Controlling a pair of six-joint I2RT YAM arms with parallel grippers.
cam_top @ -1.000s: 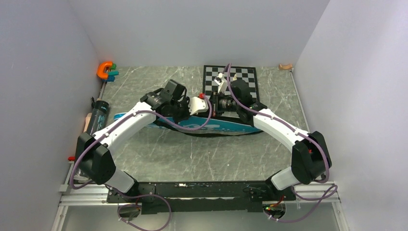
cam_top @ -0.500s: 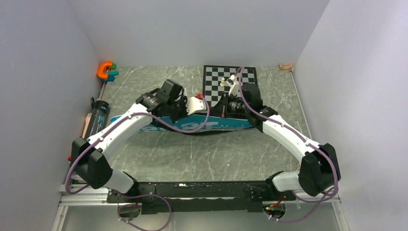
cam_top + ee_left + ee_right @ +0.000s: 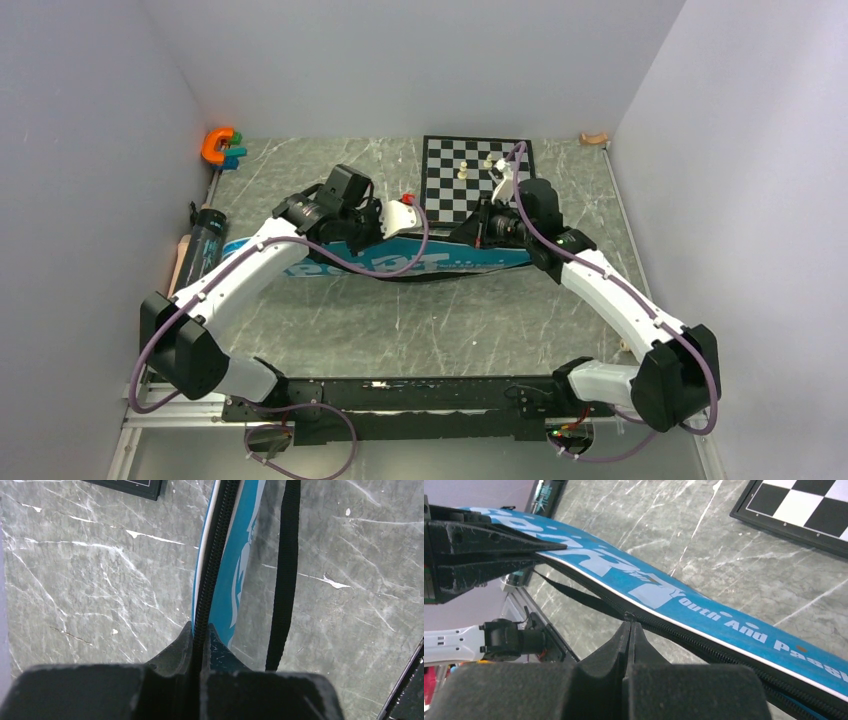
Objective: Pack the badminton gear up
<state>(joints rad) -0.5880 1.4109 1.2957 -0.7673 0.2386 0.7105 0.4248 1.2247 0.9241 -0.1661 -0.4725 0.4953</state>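
**Both claws pinched on the racket bag at mid-table**

Nearest are the two arm bases on the black rail (image 3: 420,395), with bare grey marble tabletop (image 3: 430,320) beyond them. Both arms reach inward towards the middle of the table.

Across the middle lies the blue racket bag (image 3: 400,262), long side running left to right, white lettering on its face. A loose black strap (image 3: 285,580) trails off it on the near side.

The left gripper (image 3: 200,630) is closed tight on the bag's black zipper edge, which the left wrist view shows edge-on, running straight out from between the fingers. It holds the bag left of its middle.

The right gripper (image 3: 628,624) is also closed, its tips meeting on the zipper line towards the bag's right end. Something small sits between the tips, though I cannot tell whether it is a zip tab. The two claws face each other along the same edge, well apart.

The long black tube (image 3: 205,240) lies against the left wall, just beyond the bag's left end.

Farther back, the chessboard (image 3: 445,195) sits right of centre with a few pale pieces (image 3: 462,172) standing on it. It is near the bag, but I cannot tell whether they touch.

The orange clamp (image 3: 218,146) lies in the far left corner.
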